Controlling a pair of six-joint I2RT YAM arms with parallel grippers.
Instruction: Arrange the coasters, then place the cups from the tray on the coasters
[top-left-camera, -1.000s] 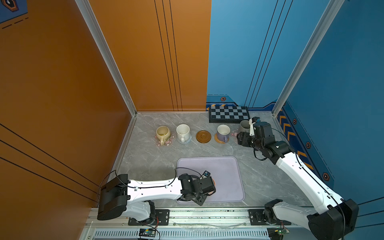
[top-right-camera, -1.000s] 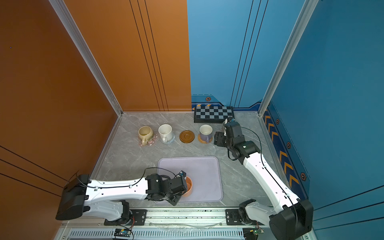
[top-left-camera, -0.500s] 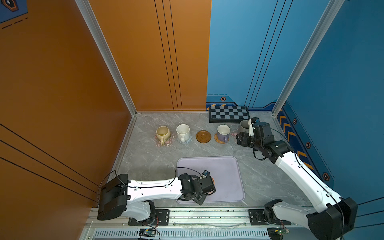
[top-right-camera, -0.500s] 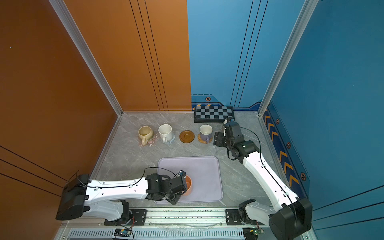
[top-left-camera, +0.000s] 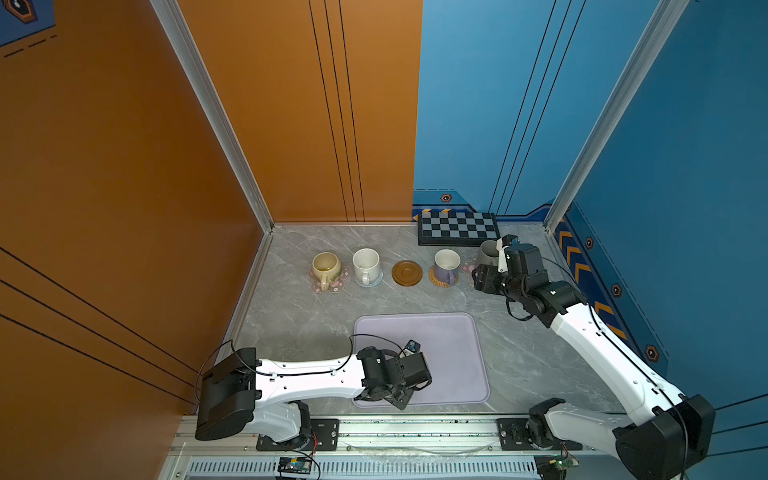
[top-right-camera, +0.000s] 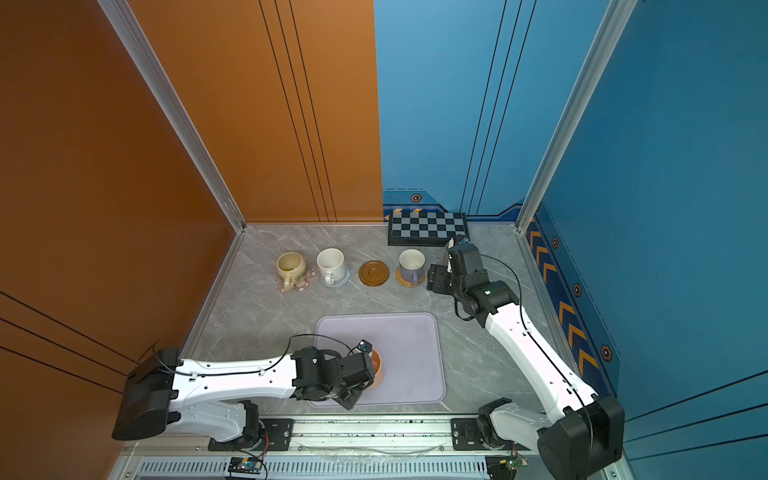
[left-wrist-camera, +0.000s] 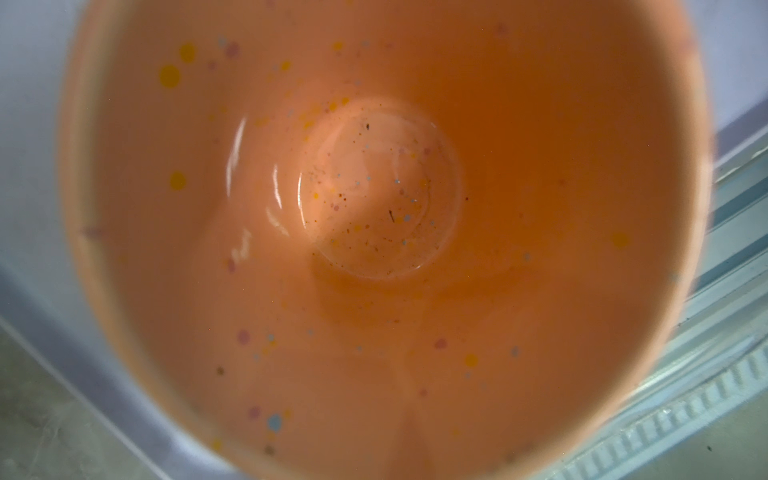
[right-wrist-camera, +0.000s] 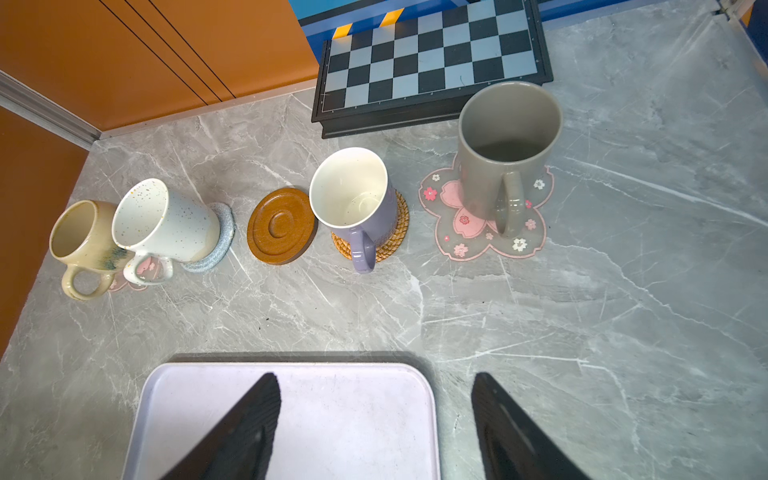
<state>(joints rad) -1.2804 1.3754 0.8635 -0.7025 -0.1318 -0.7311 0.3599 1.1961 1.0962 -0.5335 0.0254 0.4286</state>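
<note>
Almost nothing moves since a second ago; left claw (top-left-camera: 412, 374) stays at the last orange cup (top-right-camera: 379, 369), whether clamped I cannot tell; right claw (right-wrist-camera: 376, 378) apart, empty; brown coaster (right-wrist-camera: 280, 224) waits.

wooden coaster (top-left-camera: 407, 273) clear (mugs (top-left-camera: 447, 262) flanking), tray (top-left-camera: 449, 340) roomy

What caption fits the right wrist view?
Grey mug, lavender mug, white mug and beige mug sit on coasters; wooden coaster bare; right end effector open, empty.
</note>
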